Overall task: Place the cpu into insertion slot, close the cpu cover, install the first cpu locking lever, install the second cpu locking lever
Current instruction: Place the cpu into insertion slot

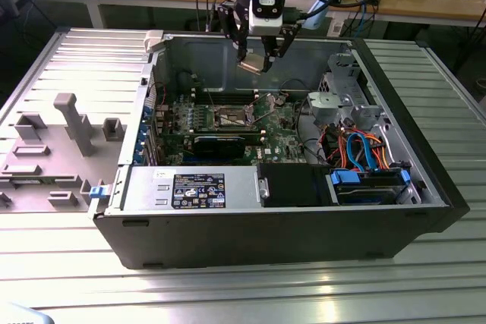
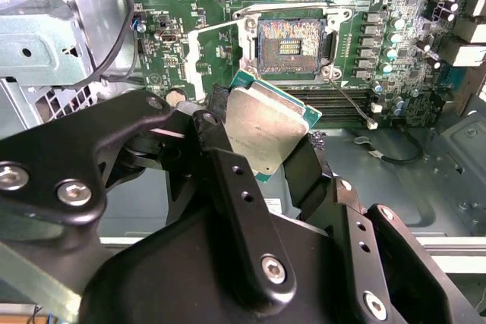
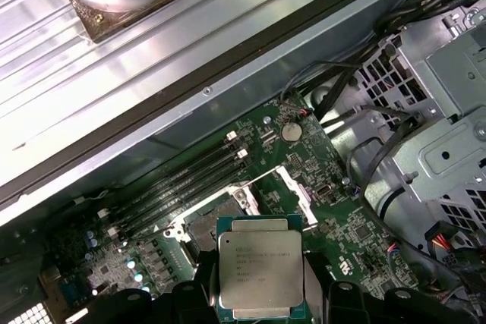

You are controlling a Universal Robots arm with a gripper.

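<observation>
The claw (image 1: pixel 254 62) hangs over the open computer case (image 1: pixel 266 225), pinching the chip (image 1: pixel 250 66) by two opposite edges. In both wrist views the chip (image 2: pixel 266 123) (image 3: pixel 260 275) sits between the black fingers (image 2: pixel 228 172), silvery face showing. It is held clear above the green board (image 2: pixel 190 5). The socket (image 2: pixel 292 43) lies uncovered below, apart from the chip.

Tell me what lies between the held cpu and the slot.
Nothing but air: in the exterior view the cpu hangs above the open slot, and the second wrist view shows the slot uncovered.
</observation>
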